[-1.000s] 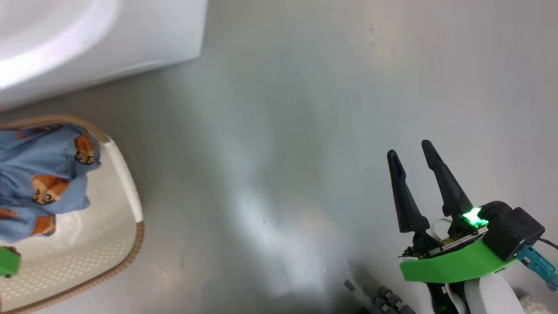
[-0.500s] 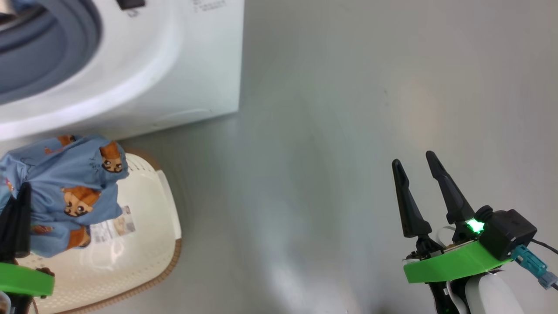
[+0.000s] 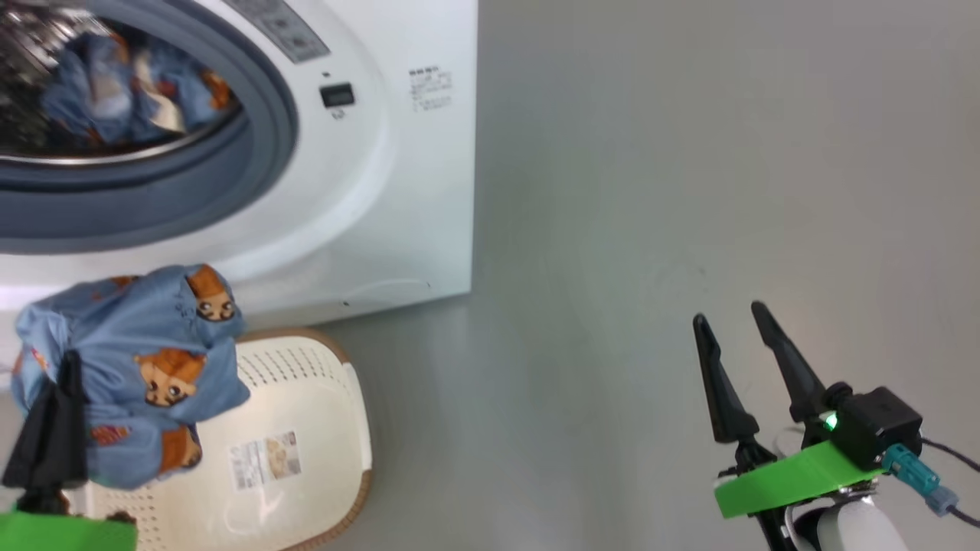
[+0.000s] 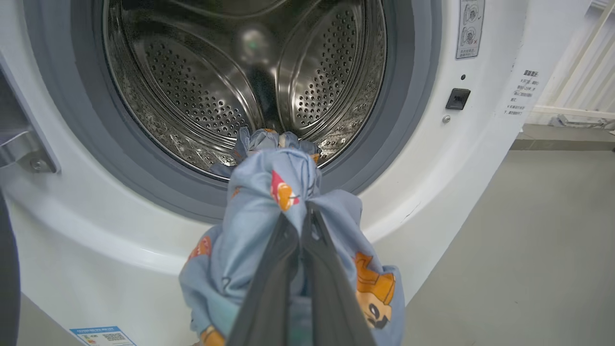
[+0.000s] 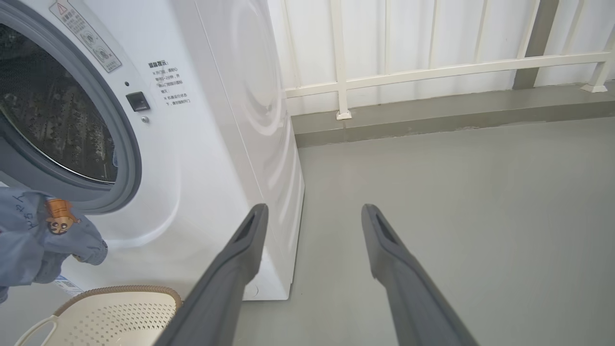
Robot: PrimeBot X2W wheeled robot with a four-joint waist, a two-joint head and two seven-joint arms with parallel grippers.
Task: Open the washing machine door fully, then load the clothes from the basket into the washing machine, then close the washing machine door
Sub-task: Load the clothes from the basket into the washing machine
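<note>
My left gripper (image 4: 305, 211) is shut on a bundle of light blue clothes (image 4: 269, 192) with orange-brown prints. The bundle hangs just in front of the washing machine (image 3: 398, 199), below its open drum mouth (image 4: 240, 72). The same bundle (image 3: 145, 367) hovers over the left end of the cream basket (image 3: 306, 383), beside the left gripper's fingers (image 3: 53, 428). More blue clothes (image 3: 115, 84) lie inside the drum. The washing machine door shows only its edge, at the left of my left wrist view. My right gripper (image 3: 729, 315) stands open and holds nothing, over bare floor to the right of the machine.
The basket's floor (image 3: 321, 490) shows a paper label and no other garment. Grey floor (image 5: 456, 182) stretches right of the machine to a raised kerb (image 5: 432, 120) and a white railing (image 5: 432, 67). A metal hinge (image 4: 29, 154) sits left of the drum opening.
The head view has swung up onto the machine front and drum. The left gripper has come into that view, carrying the bundle up from the basket. The right gripper stays open.
</note>
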